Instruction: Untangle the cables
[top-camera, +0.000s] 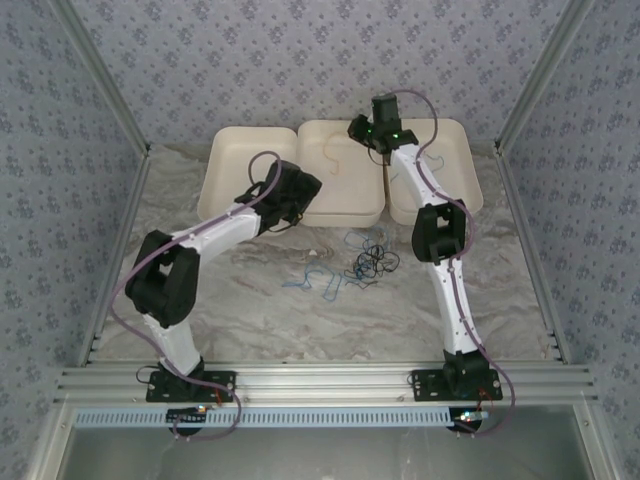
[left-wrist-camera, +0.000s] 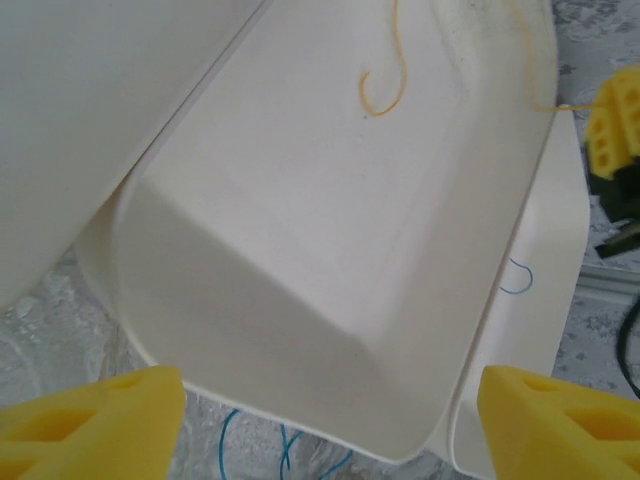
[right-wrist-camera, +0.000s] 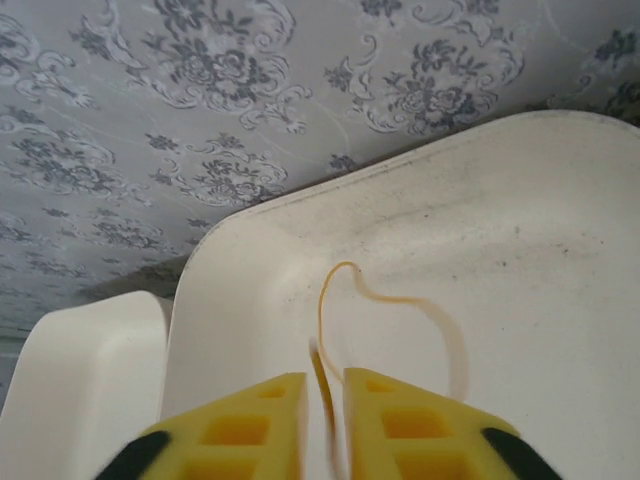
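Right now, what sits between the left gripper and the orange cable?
Just the bare near wall and floor of the middle tray. In the left wrist view, nothing else lies between the open left gripper and the orange cable.

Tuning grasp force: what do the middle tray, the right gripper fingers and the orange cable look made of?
Middle tray: moulded foam or pulp, likely; matte off-white, rounded corners, scuffed.
Right gripper fingers: yellow plastic, matte, with cut-out pockets; possibly printed.
Orange cable: thin, limp, curling; sheath material unclear.
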